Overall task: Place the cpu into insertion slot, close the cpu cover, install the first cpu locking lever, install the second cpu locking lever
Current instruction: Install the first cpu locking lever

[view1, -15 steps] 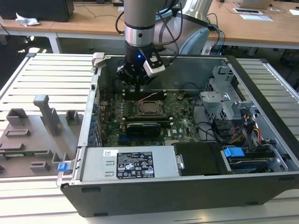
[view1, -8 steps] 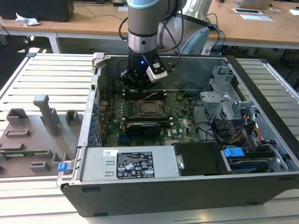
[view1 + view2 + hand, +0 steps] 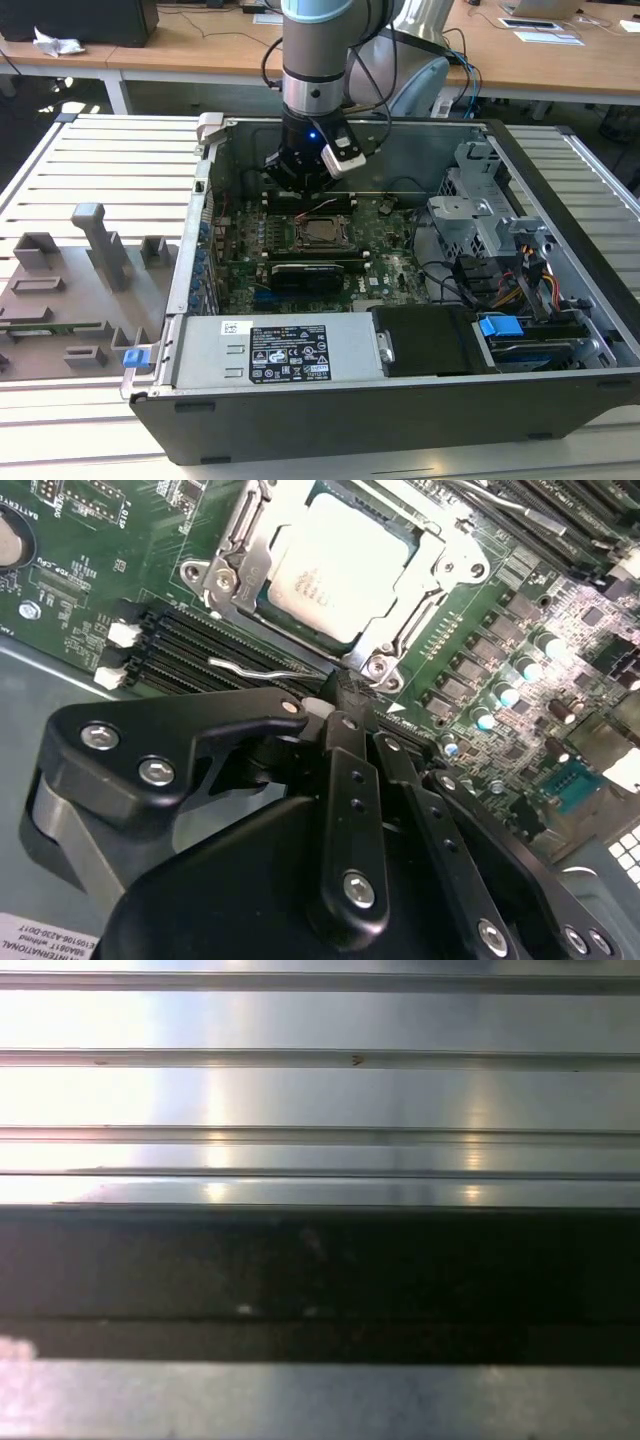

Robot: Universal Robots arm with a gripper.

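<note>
I stand over the slatted metal surface (image 3: 90, 150) with the open computer case (image 3: 400, 400) on it, my arm reaching down into the case near its far wall. Inside lies the green motherboard (image 3: 385, 255), and in its middle the insertion slot (image 3: 322, 232).

In the second wrist view the cpu (image 3: 340, 565) already sits in that slot, silvery top up, and the cpu cover (image 3: 245, 555) lies down flat around it, its window framing the chip. So I judge the first two steps done and a locking lever to be the step in hand. A thin wire lever (image 3: 265, 666) lies beside the memory slots (image 3: 185, 645), just off the socket's edge and just ahead of my claw (image 3: 340, 705).

My claw's fingers are drawn together at the tips, with nothing that I can see between them. They hover close to that lever; I cannot tell whether they touch it. Seating the lever would call for a careful downward push and tuck under its catch.
</note>
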